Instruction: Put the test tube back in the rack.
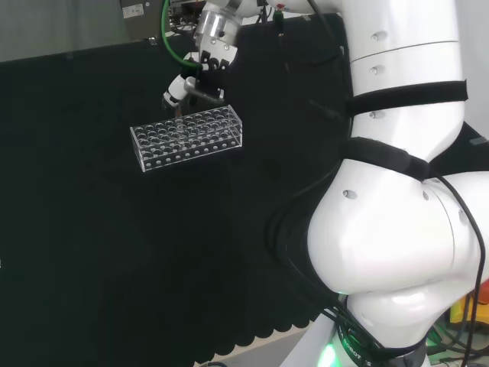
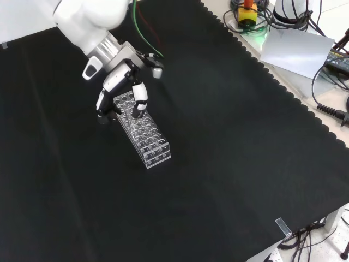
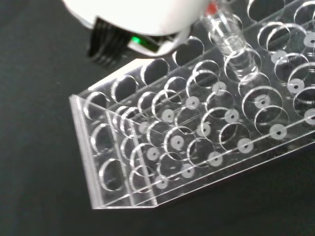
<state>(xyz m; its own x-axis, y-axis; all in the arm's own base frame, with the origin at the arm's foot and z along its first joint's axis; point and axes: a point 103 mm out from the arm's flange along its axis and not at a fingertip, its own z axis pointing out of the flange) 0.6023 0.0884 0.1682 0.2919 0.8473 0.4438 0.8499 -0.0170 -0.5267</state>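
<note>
black cloth (image 2: 229,164), scalloped edge, pale floor (image 2: 294,11)

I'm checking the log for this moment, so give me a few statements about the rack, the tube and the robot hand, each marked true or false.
1. The robot hand is over one end of the clear rack. True.
2. The rack lies tipped on its side. False: it stands upright on the black cloth, holes facing up.
3. In the wrist view, the test tube has its lower end at the rack's top holes. True.
4. The rack's holes are full of tubes. False: the holes seen in the wrist view are empty.
5. The robot hand's fingers are straight and empty. False: they are curled, holding the test tube.
</note>
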